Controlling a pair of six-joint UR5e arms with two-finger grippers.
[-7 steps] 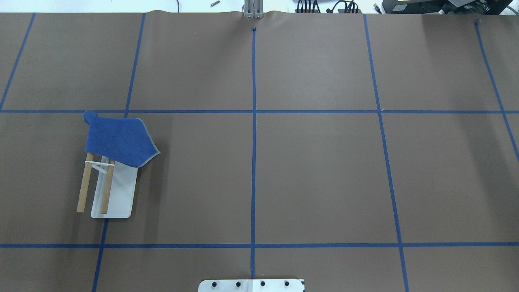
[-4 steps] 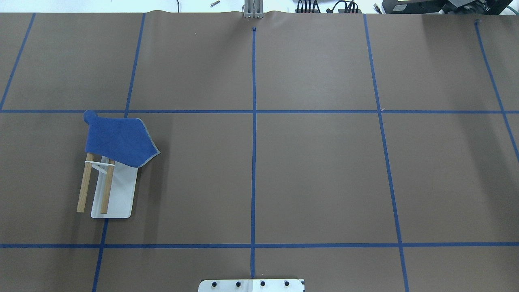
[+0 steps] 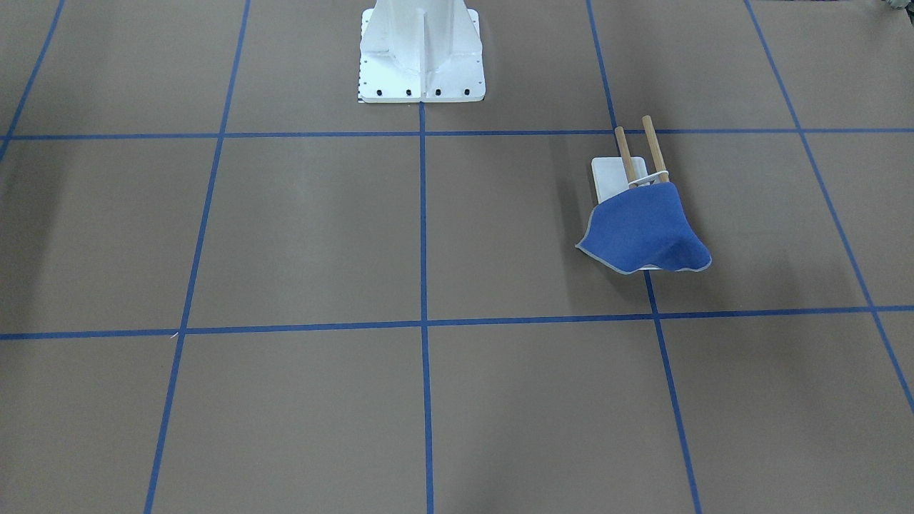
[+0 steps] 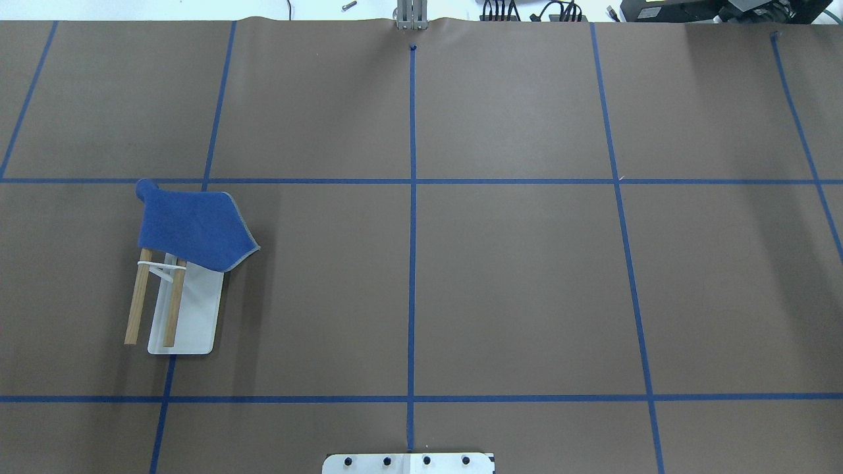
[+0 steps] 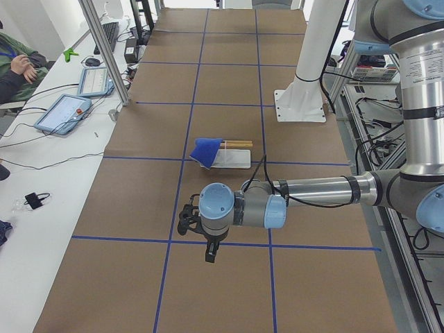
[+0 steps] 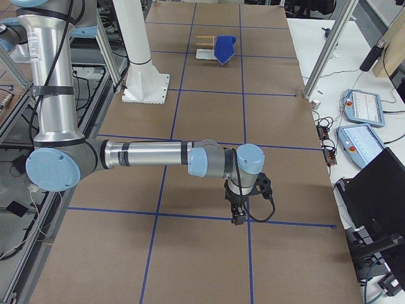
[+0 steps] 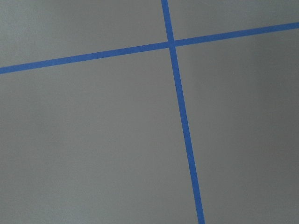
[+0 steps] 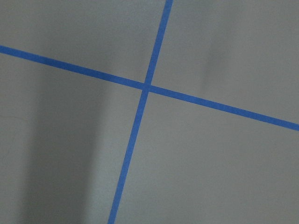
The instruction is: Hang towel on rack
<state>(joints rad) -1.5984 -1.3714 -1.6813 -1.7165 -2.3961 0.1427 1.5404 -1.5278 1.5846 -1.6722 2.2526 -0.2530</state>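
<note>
Both grippers are showing up for you only in the side views. The left gripper (image 5: 210,254) and the right gripper (image 6: 238,216) are hanging low over the brown table cover (image 4: 514,289), well apart from the rack (image 4: 174,308). From there you cannot tell whether their fingers are wide or narrow.

The towel (image 4: 195,226) is lying draped over the ends of the rack's two dowels that point away from the robot, hiding those ends and part of the base plate. One corner is bunching into a small knob. Whether its hanging edge is touching the cover is hard to make out.

Your wrist cameras are showing only cover and crossing blue tape lines (image 7: 180,107). The white pedestal (image 3: 421,53), on the robot's side of the rack, is being cut off by the frame edge. Past the rack, off the table, two tablets (image 5: 66,111) are lying beside a person's sleeve (image 5: 17,66), itself cut off.
</note>
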